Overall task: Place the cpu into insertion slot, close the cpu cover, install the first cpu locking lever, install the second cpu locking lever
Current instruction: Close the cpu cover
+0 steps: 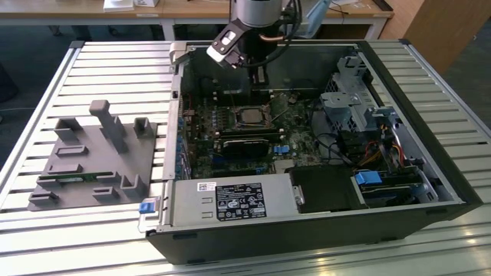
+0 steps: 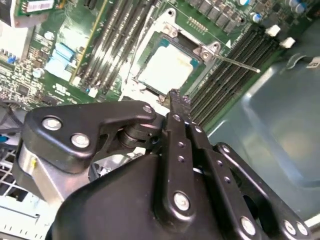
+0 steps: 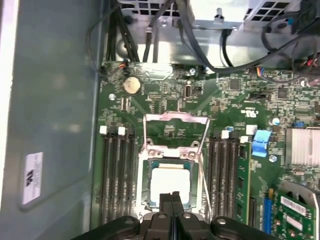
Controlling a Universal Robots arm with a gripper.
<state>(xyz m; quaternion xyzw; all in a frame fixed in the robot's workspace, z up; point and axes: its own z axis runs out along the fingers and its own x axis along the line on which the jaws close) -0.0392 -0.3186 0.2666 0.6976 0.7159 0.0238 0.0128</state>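
Observation:
The cpu (image 3: 170, 184) lies flat in the insertion slot (image 3: 145, 197) on the green motherboard, its pale metal face up; I also see the cpu (image 2: 166, 66) in the second wrist view and the cpu (image 1: 247, 117) in the exterior view. The cpu cover (image 3: 175, 118) stands swung open, a thin silvery frame behind the socket. A thin locking lever (image 2: 237, 63) sticks out unlatched beside the socket. My gripper (image 3: 173, 199) hovers just above the chip's near edge, its black fingers shut together with nothing between them. The gripper (image 2: 176, 96) and gripper (image 1: 261, 77) also appear in the other views.
Long black memory slots (image 3: 117, 175) flank the socket on both sides. Cables (image 3: 150, 30) and a metal drive cage (image 1: 345, 103) crowd the case. A power supply (image 1: 230, 201) sits at the case front. A grey fixture tray (image 1: 92, 155) lies on the table at the exterior view's left.

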